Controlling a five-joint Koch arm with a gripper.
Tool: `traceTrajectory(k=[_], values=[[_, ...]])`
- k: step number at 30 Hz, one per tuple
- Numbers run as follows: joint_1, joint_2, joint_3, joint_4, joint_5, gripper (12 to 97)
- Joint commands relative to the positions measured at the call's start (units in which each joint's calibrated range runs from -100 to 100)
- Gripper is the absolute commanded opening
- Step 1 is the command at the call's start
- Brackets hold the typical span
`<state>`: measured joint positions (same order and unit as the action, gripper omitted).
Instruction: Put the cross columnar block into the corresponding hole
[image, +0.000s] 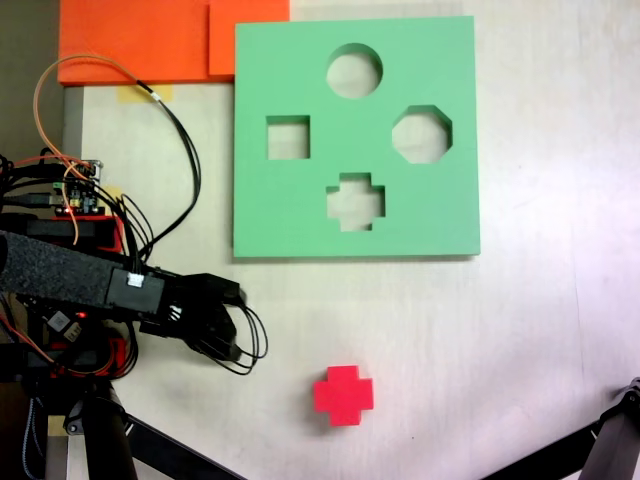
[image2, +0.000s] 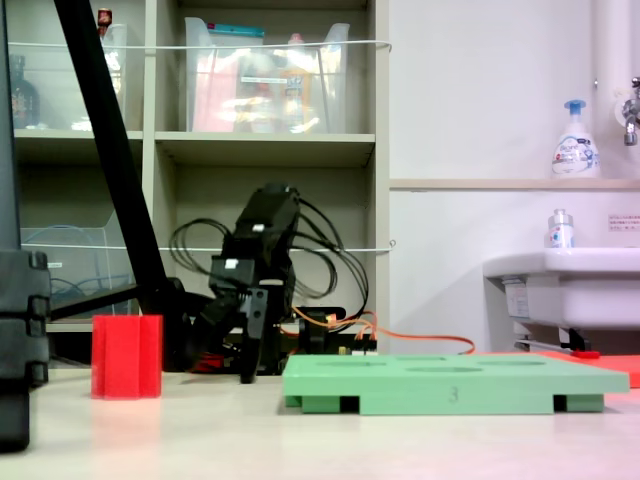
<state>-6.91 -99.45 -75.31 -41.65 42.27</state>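
Both fixed views are evenly and brightly lit, with soft light from above. In a fixed view the green board (image: 300, 215) casts a thin shadow along its lower edge, and the red block (image: 343, 394) a faint one beneath. Both pictures look slightly soft and grainy, the pale table (image: 520, 330) mildly washed out.

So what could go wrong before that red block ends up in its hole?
The cross columnar block stands apart from the gripper, so a clumsy grab might tip it over. It must also be turned to match the plus-shaped cutout or it could jam. The square and octagonal holes sit close by, so it might go there instead.
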Motion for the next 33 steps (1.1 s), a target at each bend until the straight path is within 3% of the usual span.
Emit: traceTrajectory(k=[1,7,12,16,20,33], values=[[-0.4,-0.5,8.5,-15.8,4.3,39.1],[-1.5,-0.5,30.1,-39.1,4.4,38.4],[-1.0,-0.5,42.6,-44.5,3.5,40.8],[-0.9,3.9,54.7,-49.6,3.1,68.7],[-1.7,21.7,66.7,-54.8,0.6,82.8],[-4.5,62.4,89.9,-55.0,-2.3,83.6]])
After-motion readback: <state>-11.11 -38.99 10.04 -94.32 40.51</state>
